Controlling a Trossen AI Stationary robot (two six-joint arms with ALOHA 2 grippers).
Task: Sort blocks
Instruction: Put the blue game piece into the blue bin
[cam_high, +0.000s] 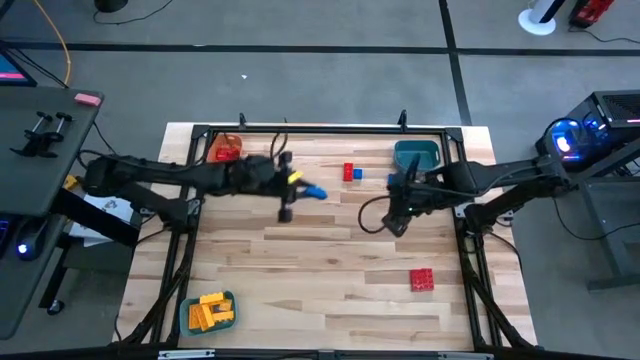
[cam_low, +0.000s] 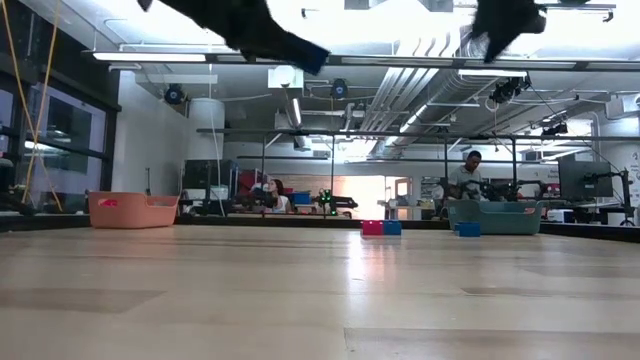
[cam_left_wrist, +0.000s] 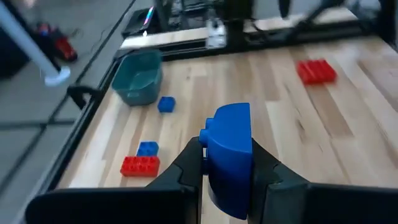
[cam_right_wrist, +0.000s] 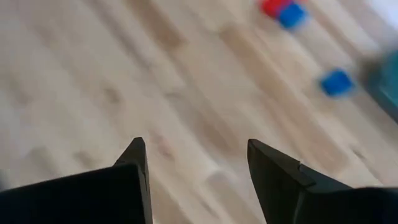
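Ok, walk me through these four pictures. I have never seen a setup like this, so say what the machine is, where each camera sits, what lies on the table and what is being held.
The machine is two dark robot arms working over a wooden table. One picture looks straight down from above. One sits at table height and looks across into the room, where people show far behind. The other two come from cameras on each arm's wrist.

The left gripper holds a blue block between its fingers, above the table. The right gripper is open and holds nothing; it hangs near the teal tray.

On the table lie an orange tray at the far left corner, a yellow block pile at the near left, a red block, and a small red block and blue block pair beside the teal tray.
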